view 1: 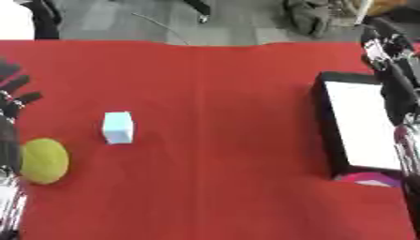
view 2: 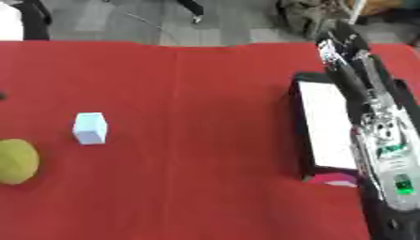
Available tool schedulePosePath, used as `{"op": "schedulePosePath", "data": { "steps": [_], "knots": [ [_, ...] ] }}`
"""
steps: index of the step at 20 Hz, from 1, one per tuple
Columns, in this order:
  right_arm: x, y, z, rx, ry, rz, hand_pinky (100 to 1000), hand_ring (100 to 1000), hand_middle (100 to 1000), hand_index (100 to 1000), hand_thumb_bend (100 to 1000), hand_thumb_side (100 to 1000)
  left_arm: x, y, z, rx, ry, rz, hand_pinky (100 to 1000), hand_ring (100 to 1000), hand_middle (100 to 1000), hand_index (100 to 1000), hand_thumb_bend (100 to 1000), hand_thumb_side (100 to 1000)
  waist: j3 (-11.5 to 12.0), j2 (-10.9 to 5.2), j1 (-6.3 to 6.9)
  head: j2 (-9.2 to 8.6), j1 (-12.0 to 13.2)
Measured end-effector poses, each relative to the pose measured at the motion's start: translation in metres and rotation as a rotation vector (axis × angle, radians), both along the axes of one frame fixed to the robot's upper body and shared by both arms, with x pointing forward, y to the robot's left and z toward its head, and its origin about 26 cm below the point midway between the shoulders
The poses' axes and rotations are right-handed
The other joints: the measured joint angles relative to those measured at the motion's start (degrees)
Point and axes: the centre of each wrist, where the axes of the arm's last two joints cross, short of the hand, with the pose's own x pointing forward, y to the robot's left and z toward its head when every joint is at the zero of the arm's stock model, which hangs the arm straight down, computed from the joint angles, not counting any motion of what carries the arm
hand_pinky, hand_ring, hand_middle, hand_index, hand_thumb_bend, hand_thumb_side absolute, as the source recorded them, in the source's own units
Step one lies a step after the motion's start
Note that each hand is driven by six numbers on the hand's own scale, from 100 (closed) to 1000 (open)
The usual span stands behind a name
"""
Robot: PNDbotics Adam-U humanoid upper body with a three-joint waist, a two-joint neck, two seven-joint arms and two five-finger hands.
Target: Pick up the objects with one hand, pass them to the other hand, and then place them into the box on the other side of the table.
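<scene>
A matt red cloth covers the worktop, smooth but for a faint straight crease running from near to far down its middle. On the left lies a pale blue block with flat, smooth faces and a soft sheen, like plastic. Beside it at the left edge sits a yellow-green ball with a dull, slightly fuzzy-looking surface. On the right stands the box, its walls matt black, its inside a plain white, smooth and paper-like. The right hand above the box is black, hard and partly glossy, and the arm behind it shows bright silver metal. The left hand at the left edge looks matt black.
</scene>
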Motion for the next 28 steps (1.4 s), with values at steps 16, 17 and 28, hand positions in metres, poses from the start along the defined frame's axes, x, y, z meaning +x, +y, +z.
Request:
{"op": "schedulePosePath", "data": {
  "steps": [16, 17, 28],
  "knots": [
    [0.0, 0.0, 0.0, -0.002, -0.001, 0.0, 985, 1000, 943, 1000, 100, 647, 0.002, -0.003, 0.019, 0.105, -0.026, -0.029, 770, 848, 800, 897, 100, 785, -0.35, 0.0, 0.18, -0.02, -1.03],
    [0.0, 0.0, 0.0, -0.003, -0.001, -0.002, 985, 1000, 943, 1000, 100, 647, 0.003, -0.004, 0.029, 0.16, -0.034, -0.043, 778, 853, 799, 898, 100, 758, -0.34, 0.0, 0.28, -0.01, -1.08],
    [-0.001, -0.001, -0.004, -0.018, 0.018, -0.004, 985, 1000, 941, 1000, 100, 650, 0.013, -0.03, 0.129, 1.018, 0.297, -0.284, 905, 901, 825, 912, 328, 506, -0.56, -0.14, 1.56, 0.11, -0.93]
  ]
}}
